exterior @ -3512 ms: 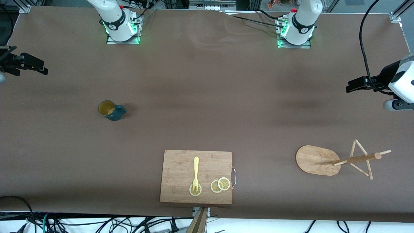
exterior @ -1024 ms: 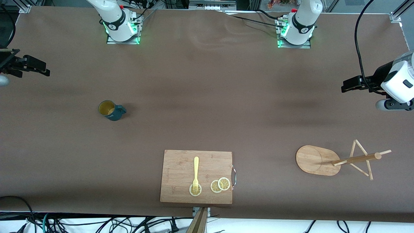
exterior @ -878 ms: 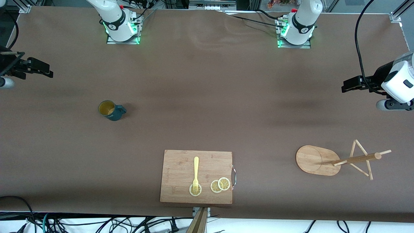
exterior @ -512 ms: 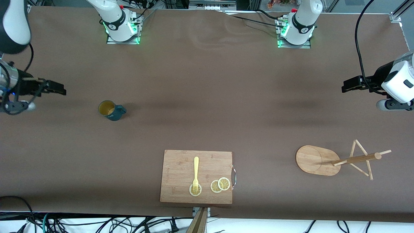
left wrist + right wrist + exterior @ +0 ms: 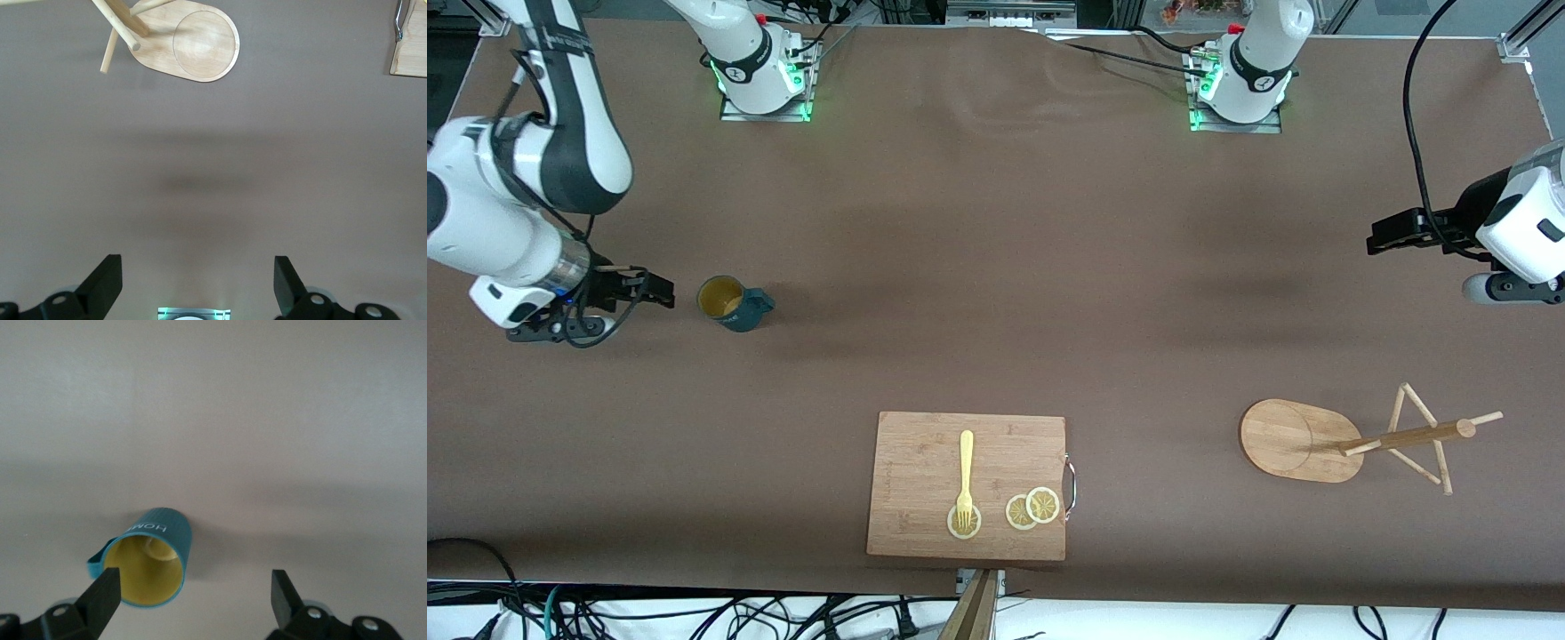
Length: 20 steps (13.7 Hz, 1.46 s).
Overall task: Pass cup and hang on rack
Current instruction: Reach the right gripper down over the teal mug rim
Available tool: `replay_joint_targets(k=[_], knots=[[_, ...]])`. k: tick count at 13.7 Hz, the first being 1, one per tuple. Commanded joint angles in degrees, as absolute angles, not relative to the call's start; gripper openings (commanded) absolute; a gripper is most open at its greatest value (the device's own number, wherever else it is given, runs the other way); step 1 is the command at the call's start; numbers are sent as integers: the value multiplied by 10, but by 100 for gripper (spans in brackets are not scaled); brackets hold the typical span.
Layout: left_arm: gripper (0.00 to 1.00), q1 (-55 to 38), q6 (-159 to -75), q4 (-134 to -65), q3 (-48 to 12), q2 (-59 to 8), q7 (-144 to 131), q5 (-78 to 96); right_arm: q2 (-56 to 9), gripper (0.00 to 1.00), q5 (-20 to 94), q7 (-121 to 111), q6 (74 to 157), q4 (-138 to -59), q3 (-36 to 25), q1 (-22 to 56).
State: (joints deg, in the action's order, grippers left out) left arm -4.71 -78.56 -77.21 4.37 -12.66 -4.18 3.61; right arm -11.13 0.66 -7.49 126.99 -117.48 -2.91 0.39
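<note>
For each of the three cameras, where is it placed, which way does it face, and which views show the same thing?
Front view: high across the table, facing both arms; shows right gripper beside the cup, left gripper waiting.
Left wrist view: on the left wrist, looking down past open jaws at the rack and cutting board.
Right wrist view: on the right wrist, open jaws near the cup.
Shared: the front view shows cup, rack and board too.

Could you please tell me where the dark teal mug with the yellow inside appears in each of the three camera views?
Front view: the dark teal mug with a yellow inside stands upright toward the right arm's end of the brown table, just ahead of the right hand.
Left wrist view: not in it.
Right wrist view: the mug sits low, by one fingertip.
Shared landmark: the brown table.
</note>
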Motion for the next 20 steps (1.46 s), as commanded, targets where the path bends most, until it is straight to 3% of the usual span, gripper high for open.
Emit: replay_joint_targets(k=[1, 7, 8, 13, 14, 20], knots=[[100, -48, -780, -753, 45, -135, -32, 24, -81, 100, 4, -69, 1356, -1272, -26, 4], [100, -48, -781, -753, 45, -135, -33, 25, -109, 99, 4, -77, 1417, -1308, -22, 4], [100, -48, -780, -753, 45, -135, -33, 25, -113, 96, 3, -80, 1420, -1310, -21, 4], [100, -48, -781, -753, 45, -135, -33, 25, -139, 14, 3, -117, 1465, -1312, -21, 4], [100, -48, -781, -753, 45, -135, -33, 25, -140, 3, 3, -116, 1465, -1312, -20, 4], [100, -48, -781, -753, 46, -135, -33, 25, -140, 0, 3, -120, 1459, -1306, -18, 4]])
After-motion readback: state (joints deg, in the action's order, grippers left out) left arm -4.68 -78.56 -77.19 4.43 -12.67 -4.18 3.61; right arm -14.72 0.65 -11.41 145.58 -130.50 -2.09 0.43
